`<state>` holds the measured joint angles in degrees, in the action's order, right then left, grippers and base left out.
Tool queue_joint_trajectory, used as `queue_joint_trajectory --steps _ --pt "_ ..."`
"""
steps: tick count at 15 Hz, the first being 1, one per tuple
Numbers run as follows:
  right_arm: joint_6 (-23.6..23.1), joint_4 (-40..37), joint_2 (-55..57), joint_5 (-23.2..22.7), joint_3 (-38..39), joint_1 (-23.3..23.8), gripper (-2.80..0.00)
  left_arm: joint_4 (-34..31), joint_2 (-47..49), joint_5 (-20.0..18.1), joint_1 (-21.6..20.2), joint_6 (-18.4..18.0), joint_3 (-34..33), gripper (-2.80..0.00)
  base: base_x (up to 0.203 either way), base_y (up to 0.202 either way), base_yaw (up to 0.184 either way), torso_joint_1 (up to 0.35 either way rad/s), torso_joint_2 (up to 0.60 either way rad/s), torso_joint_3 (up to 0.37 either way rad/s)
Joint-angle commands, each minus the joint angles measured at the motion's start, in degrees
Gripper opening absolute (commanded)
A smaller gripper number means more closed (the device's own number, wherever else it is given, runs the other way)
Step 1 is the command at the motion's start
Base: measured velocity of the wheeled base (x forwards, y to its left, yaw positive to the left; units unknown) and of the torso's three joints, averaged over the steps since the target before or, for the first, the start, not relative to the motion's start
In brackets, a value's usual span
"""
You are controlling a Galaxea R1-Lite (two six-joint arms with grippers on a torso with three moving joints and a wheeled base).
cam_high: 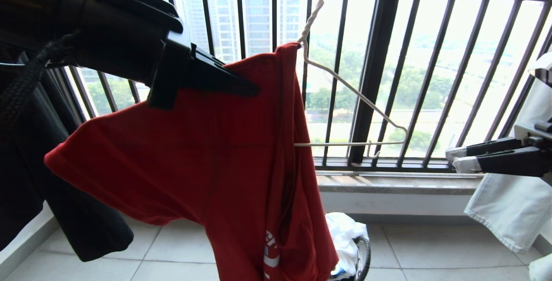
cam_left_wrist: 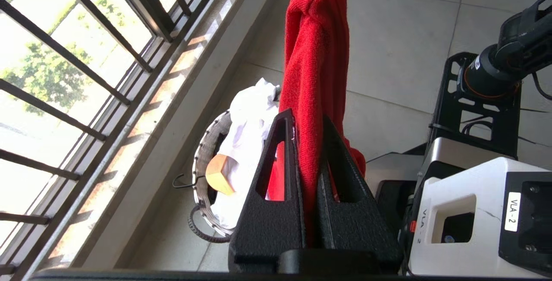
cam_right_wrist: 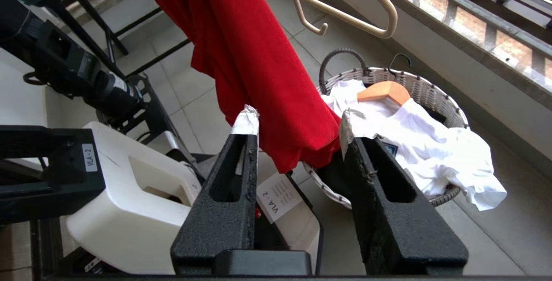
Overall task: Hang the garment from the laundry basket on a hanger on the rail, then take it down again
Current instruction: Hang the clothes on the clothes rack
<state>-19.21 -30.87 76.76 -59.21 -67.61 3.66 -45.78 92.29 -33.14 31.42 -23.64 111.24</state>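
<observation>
The pale tiled floor (cam_high: 431,246) carries the laundry basket (cam_right_wrist: 427,87) beside the window wall.

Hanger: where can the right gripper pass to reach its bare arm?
Free: between right gripper and hanger, along the window railing. Crowded: left of the hook, where left gripper clamps the red T-shirt.

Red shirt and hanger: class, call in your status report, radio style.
Left gripper shut on red shirt, held up by the window. Right gripper open, empty, beside the hanger. Shirt on one hanger arm only; other arm bare. Nothing in the way.
</observation>
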Motion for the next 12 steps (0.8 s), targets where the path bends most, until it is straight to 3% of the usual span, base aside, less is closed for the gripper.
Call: queue_joint_trajectory --steps 1,3,8,10,11,12 --pt "1.4 -1.2 -0.3 -0.5 -0.1 -3.7 -2.80 0.0 -1.1 0.0 -0.1 0.0 0.0 -2.80 0.000 0.000 0.000 0.000 0.00 0.000" --pt "8.7 -0.8 0.4 -0.5 -0.9 -7.2 -2.80 2.4 -1.0 1.4 -0.1 1.0 -0.1 -2.80 0.000 0.000 0.000 0.000 0.00 0.000" --pt "21.9 0.2 3.9 0.9 -3.1 -17.9 -2.80 10.9 -0.3 4.6 -0.1 7.5 -0.3 -2.80 0.000 0.000 0.000 0.000 0.00 0.000" --pt "29.1 4.7 5.8 4.7 -3.1 -21.4 -2.80 10.9 -0.3 5.8 -0.1 7.5 -0.3 -2.80 0.000 0.000 0.000 0.000 0.00 0.000" --pt "32.7 7.6 6.1 7.6 -2.8 -23.3 -1.93 10.9 -0.3 6.6 -0.1 7.6 -0.3 -2.80 0.000 0.000 0.000 0.000 0.00 0.000" --pt "37.0 10.7 6.3 10.2 -2.4 -24.9 0.00 11.0 -0.3 6.9 -0.1 7.6 -0.3 -2.80 0.000 0.000 0.000 0.000 0.00 0.000"
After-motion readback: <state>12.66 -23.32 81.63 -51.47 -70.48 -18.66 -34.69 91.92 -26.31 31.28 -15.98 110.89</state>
